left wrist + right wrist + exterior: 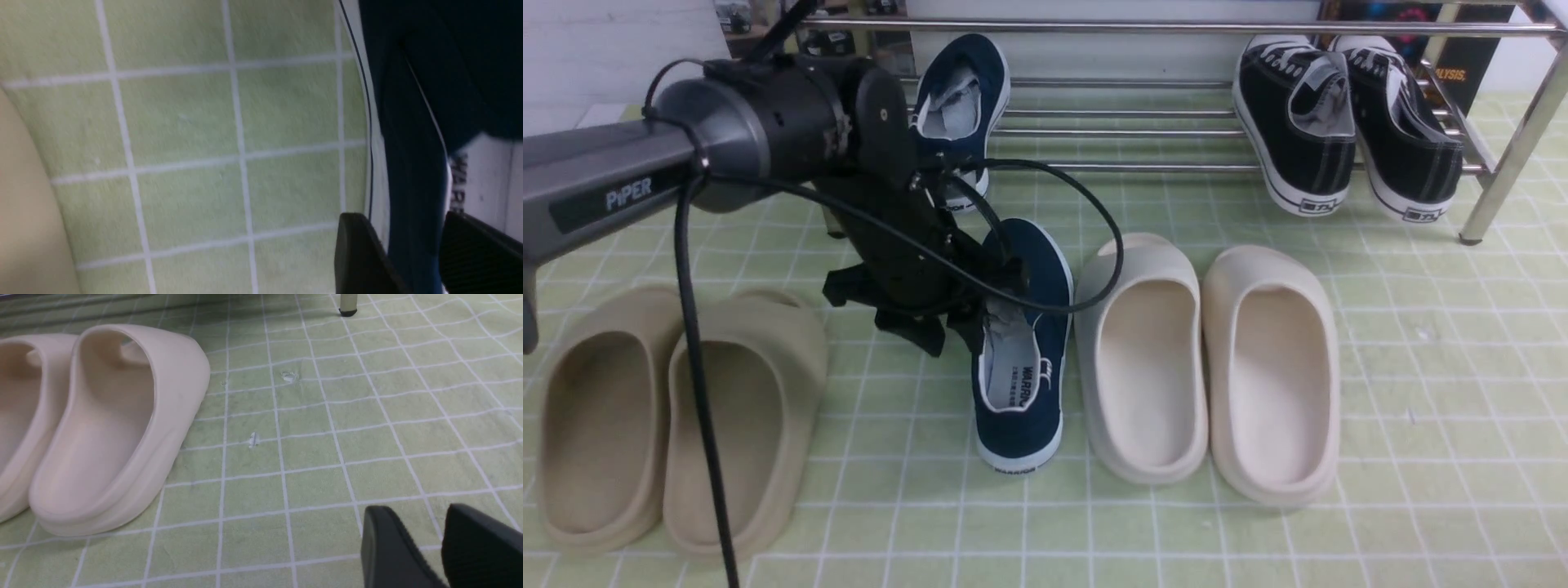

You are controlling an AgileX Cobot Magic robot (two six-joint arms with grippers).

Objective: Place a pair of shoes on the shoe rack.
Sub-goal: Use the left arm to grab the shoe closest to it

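Observation:
One navy slip-on of the pair of shoes leans toe-up on the bars of the chrome shoe rack at its left end. The other navy shoe lies on the green checked mat in front, heel towards me. My left gripper reaches down to its left side wall. In the left wrist view the left gripper has one finger outside by the white sole and one inside over the grey insole, with the navy shoe wall filling the gap. My right gripper hovers open over bare mat.
Two black lace-up sneakers lean on the rack's right end, near its slanted leg. Cream slides sit just right of the floor shoe and tan slides to its left. A black cable loops off the left arm.

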